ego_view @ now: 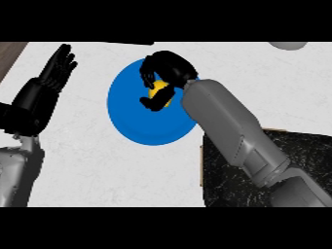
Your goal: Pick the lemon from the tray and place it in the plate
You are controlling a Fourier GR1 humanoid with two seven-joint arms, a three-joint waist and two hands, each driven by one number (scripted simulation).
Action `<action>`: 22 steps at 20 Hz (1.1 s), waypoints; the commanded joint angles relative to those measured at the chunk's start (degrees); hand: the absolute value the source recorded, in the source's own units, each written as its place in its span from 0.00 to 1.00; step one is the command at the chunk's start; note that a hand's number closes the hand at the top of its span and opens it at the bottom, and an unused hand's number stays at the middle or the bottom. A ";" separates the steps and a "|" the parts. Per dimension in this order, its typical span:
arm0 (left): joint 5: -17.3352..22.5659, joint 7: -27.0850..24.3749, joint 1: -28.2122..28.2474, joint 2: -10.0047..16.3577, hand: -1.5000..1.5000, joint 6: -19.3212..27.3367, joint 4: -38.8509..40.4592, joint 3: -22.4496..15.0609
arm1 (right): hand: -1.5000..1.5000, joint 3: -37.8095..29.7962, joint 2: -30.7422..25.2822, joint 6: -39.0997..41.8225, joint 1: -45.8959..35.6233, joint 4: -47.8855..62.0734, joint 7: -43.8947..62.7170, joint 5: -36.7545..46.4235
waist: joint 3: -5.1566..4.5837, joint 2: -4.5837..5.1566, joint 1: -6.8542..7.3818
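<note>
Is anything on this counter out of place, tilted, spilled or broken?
Nothing stands out. The round blue plate sits whole on the white counter, the dark rectangular tray lies beside it, and the right hand is curled round the yellow lemon over the plate. The left hand rests open at the left.

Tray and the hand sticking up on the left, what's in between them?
In the head view, the blue plate lies between the tray and the left hand, with the right hand curled round the lemon over it.
</note>
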 commanded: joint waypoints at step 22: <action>-1.20 1.90 -0.35 0.26 0.50 0.33 -1.48 0.80 | 0.00 -6.02 0.12 2.66 -2.59 7.33 -5.06 -34.82 | 0.08 -0.11 -1.54</action>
